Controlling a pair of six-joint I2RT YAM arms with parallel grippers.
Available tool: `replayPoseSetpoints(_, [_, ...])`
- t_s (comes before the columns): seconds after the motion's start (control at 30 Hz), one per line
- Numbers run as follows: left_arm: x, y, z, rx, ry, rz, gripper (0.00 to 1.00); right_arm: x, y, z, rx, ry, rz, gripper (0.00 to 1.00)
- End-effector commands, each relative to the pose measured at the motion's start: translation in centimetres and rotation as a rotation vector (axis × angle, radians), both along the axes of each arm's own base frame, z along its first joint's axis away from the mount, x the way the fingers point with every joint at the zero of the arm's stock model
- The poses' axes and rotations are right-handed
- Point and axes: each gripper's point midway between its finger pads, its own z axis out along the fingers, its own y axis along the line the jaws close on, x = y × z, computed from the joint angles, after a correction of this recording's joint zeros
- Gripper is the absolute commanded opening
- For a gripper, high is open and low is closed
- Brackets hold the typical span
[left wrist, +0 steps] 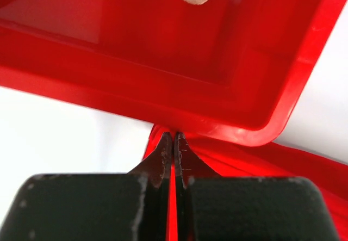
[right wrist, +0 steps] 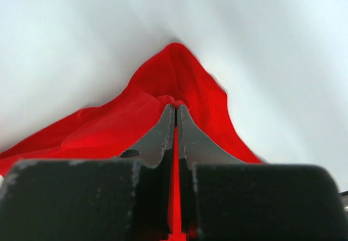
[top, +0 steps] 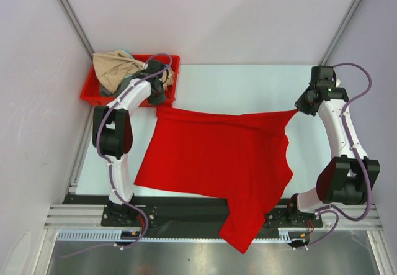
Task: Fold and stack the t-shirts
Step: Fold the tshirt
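The red t-shirt (top: 217,163) lies spread across the middle of the white table (top: 248,82), one part hanging over the near edge between the arm bases. Its two far corners are lifted and stretched. The left gripper (left wrist: 173,137) is clamped on the far left corner, just beside the red plastic tray (left wrist: 163,61). The right gripper (right wrist: 176,107) is clamped on the far right corner, pulling the cloth to a point. In the tray at the far left sits a crumpled beige-tan t-shirt (top: 115,67), with a little grey and blue cloth beneath it.
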Motion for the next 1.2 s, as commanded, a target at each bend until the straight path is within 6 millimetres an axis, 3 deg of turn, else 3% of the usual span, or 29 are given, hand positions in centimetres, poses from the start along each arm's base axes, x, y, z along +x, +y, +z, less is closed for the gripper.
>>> replayPoseSetpoints(0.0, [2.1, -1.0, 2.3, -0.044, -0.078, -0.005, 0.0, 1.9, -1.0, 2.6, -0.043, -0.074, 0.009, 0.0])
replayPoseSetpoints(0.27, [3.8, -1.3, 4.9, -0.054, -0.153, -0.011, 0.0, 5.3, -0.8, 4.5, -0.023, -0.113, 0.025, 0.0])
replayPoseSetpoints(0.53, [4.0, -1.1, 5.5, -0.044, -0.173, -0.014, 0.0, 5.5, -0.3, 5.2, 0.002, -0.12, 0.042, 0.0])
replayPoseSetpoints(0.67, [3.0, -0.7, 5.3, -0.026, -0.161, -0.017, 0.0, 3.6, 0.0, 4.7, 0.011, -0.099, 0.032, 0.0])
replayPoseSetpoints(0.93, [-0.1, 0.0, 3.1, -0.008, -0.103, -0.033, 0.0, -4.2, 0.8, 1.0, 0.053, 0.015, -0.017, 0.0])
replayPoseSetpoints(1.17, [-2.8, 1.0, 0.9, 0.024, -0.04, -0.027, 0.0, -7.9, 1.6, -1.7, 0.084, 0.078, -0.022, 0.0])
